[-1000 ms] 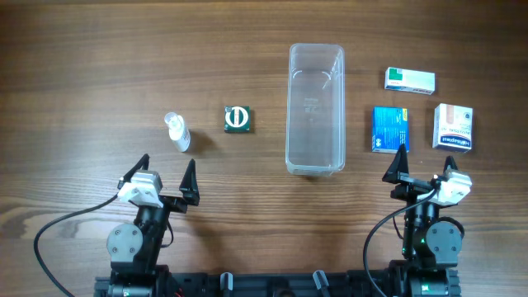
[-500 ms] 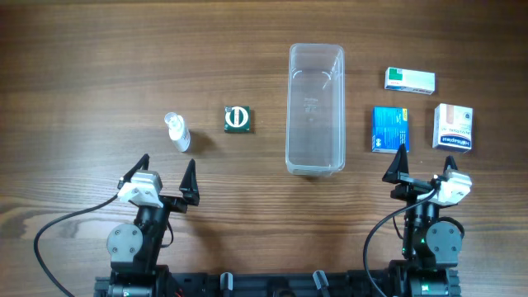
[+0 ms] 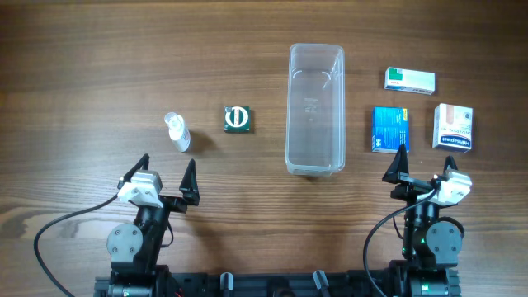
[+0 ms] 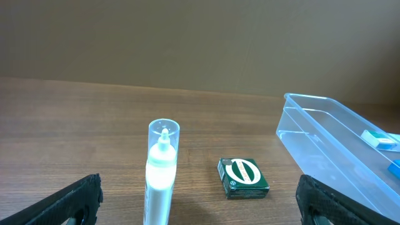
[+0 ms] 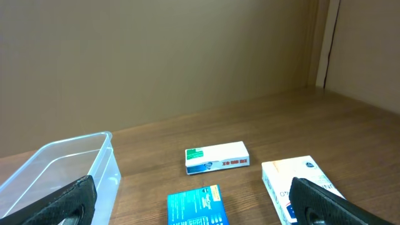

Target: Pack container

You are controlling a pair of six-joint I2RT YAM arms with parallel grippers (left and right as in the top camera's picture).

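Observation:
The clear plastic container (image 3: pixel 314 109) stands empty at the table's middle; it also shows in the left wrist view (image 4: pixel 337 147) and the right wrist view (image 5: pixel 56 169). A small white bottle (image 3: pixel 176 132) stands upright and a green box (image 3: pixel 238 120) lies right of it; both show in the left wrist view, the bottle (image 4: pixel 161 175) and the green box (image 4: pixel 242 177). Right of the container lie a blue box (image 3: pixel 389 129), a white-green box (image 3: pixel 409 80) and a white-orange box (image 3: pixel 453 127). My left gripper (image 3: pixel 165 180) is open and empty, near the front edge. My right gripper (image 3: pixel 424 171) is open and empty, just in front of the blue box.
The wooden table (image 3: pixel 99 66) carries all items in a row across the middle. Both arm bases sit at the front edge. In the right wrist view a wall and a door frame (image 5: pixel 328 44) stand beyond the table's far side.

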